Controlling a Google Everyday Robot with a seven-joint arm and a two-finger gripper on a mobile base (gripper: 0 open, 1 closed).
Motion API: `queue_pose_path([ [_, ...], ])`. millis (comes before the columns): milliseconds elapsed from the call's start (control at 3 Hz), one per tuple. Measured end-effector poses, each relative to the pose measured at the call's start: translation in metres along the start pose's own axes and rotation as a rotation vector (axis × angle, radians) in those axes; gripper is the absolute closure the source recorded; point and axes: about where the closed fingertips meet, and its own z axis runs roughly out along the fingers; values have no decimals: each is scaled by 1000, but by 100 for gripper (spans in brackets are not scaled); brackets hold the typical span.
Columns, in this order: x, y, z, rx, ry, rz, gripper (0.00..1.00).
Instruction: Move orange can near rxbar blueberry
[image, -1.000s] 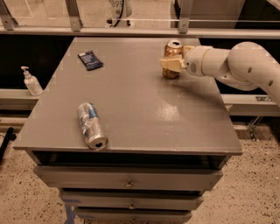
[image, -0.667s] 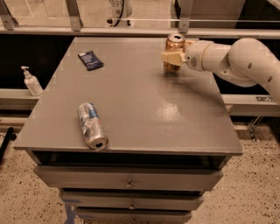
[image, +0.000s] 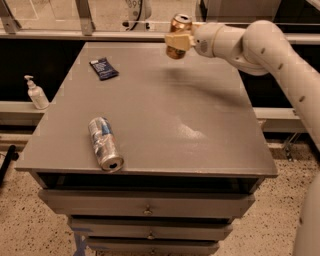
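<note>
The cream pincer (image: 176, 41) gripped the slim copper-orange metal can (image: 179, 25), held upright above the grey desk's (image: 165, 125) far edge, well apart from the flat navy-blue rectangular wrapper (image: 104, 68).

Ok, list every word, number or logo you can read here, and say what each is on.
No text can be read.
Flat dark navy-blue wrapper, far left on the grey table: white print, too blurred.
Slim copper-orange metal can, held above the table's far edge by the gripper: dark markings, illegible.
Silver-and-blue metal can lying near the front: illegible.
</note>
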Motion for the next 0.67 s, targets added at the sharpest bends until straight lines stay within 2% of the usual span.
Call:
queue_pose_path([
  [333,-17,46,30,-176,-14,30,100],
  [667,-17,46,30,-177,-14,30,100],
])
